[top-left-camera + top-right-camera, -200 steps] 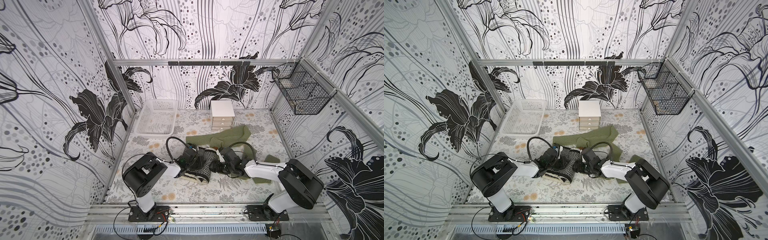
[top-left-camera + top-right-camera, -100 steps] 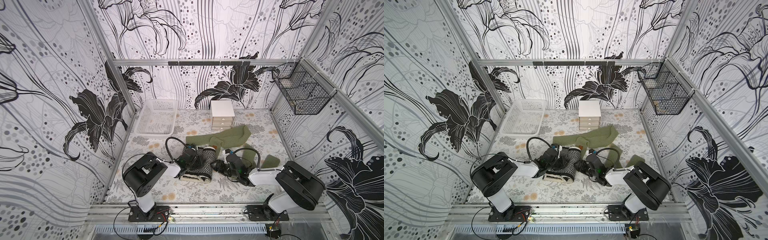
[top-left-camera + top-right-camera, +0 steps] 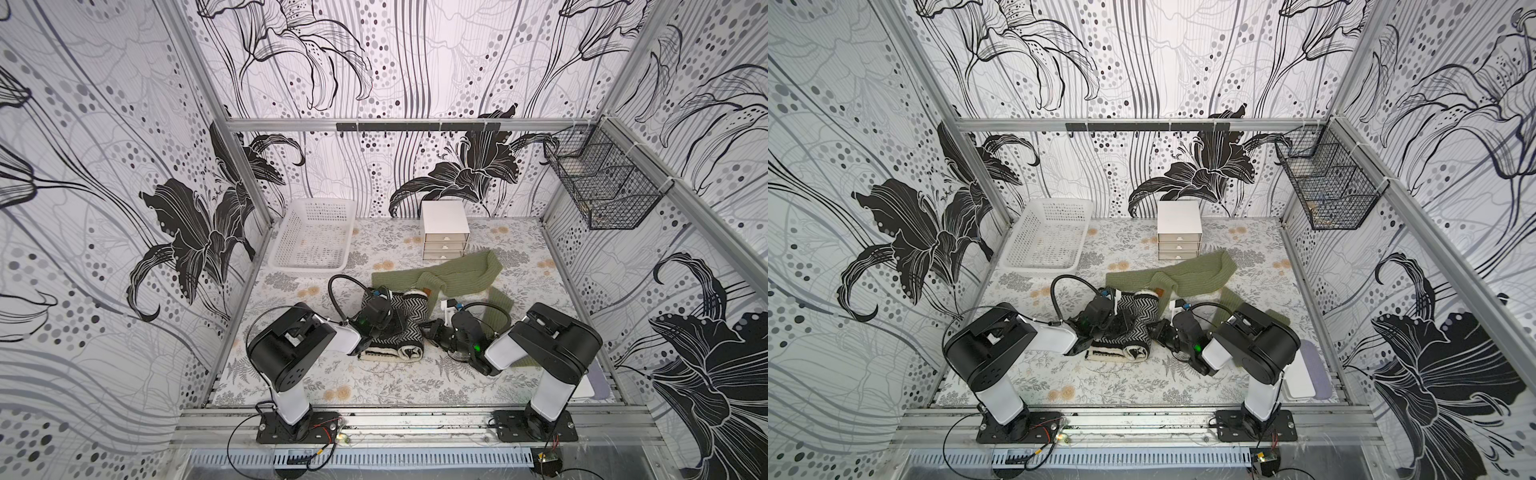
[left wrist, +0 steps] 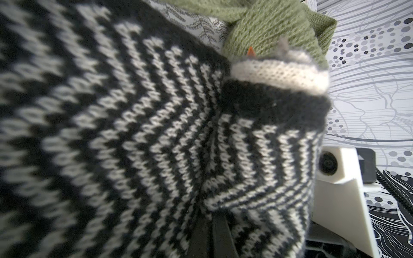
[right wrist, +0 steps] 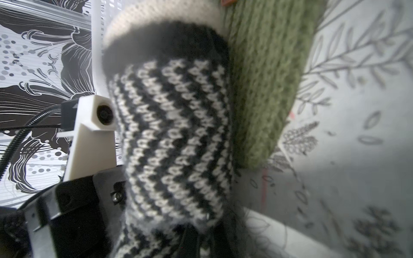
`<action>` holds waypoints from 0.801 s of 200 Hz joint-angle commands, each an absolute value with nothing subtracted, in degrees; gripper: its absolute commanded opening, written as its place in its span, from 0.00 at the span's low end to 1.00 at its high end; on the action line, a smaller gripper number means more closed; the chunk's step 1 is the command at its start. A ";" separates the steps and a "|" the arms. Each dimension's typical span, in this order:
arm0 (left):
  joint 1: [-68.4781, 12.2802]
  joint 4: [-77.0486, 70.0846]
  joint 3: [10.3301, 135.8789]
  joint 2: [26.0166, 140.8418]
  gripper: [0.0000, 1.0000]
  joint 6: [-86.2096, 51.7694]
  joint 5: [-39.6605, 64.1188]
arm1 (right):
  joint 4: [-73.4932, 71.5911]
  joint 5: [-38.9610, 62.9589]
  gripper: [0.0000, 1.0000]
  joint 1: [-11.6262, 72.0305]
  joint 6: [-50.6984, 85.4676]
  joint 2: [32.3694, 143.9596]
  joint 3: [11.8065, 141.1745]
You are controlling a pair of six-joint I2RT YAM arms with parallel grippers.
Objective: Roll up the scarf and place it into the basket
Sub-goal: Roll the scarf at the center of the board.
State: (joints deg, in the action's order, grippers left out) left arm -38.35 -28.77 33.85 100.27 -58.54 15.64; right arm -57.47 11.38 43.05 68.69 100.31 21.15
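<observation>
- Black-and-white zigzag scarf (image 3: 411, 328) lies partly rolled on the tabletop (image 3: 374, 386), centre of frame in both top views, between the two arms.
- Left claw (image 3: 397, 323) is closed, pinching the scarf from its left side; bunched knit fills the left wrist view.
- Right claw (image 3: 430, 332) is closed on the scarf's right end.
- Basket (image 3: 308, 266) sits upper left of the scarf, well apart from it.
- Green scarf (image 3: 457, 274) is spread just above, touching the zigzag scarf's top edge.

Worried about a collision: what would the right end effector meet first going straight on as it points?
The scarf: its roll lies at the right end effector's tips, which likely pinch its edge; the left end effector sits just beyond.
</observation>
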 commanded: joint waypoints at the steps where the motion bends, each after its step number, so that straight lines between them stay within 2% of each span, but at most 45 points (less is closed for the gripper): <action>1: -39.44 -23.46 32.94 100.15 0.00 -57.57 17.97 | -37.65 12.68 0.00 43.80 63.06 90.39 23.84; 7: -39.21 -21.82 33.24 99.38 0.00 -57.04 17.49 | -29.86 11.59 0.00 43.94 60.86 86.99 25.31; 9: -39.11 -21.21 33.32 99.11 0.04 -56.91 17.34 | -27.22 11.27 0.00 44.01 60.22 85.97 25.73; 15: -38.88 -19.49 33.69 98.31 0.23 -56.32 16.86 | -19.53 10.25 0.00 44.11 57.87 83.20 27.65; 21: -38.44 -17.93 33.98 97.52 0.48 -55.78 16.55 | -10.66 8.82 0.00 44.25 55.60 81.17 30.30; 35: -37.54 -14.79 34.73 95.34 0.90 -54.82 16.21 | 4.28 6.18 0.00 44.91 50.83 79.46 35.28; 39: -37.24 -13.98 34.80 94.45 0.99 -54.65 15.75 | 6.58 6.09 0.00 44.91 50.28 79.45 36.00; 100: -36.49 -3.22 41.06 90.39 0.99 -51.26 16.79 | 21.94 0.28 0.00 47.06 44.29 82.52 43.73; 160: -39.38 -8.03 41.66 89.26 0.99 -53.56 23.07 | 24.94 -2.14 0.00 47.25 41.38 82.08 48.09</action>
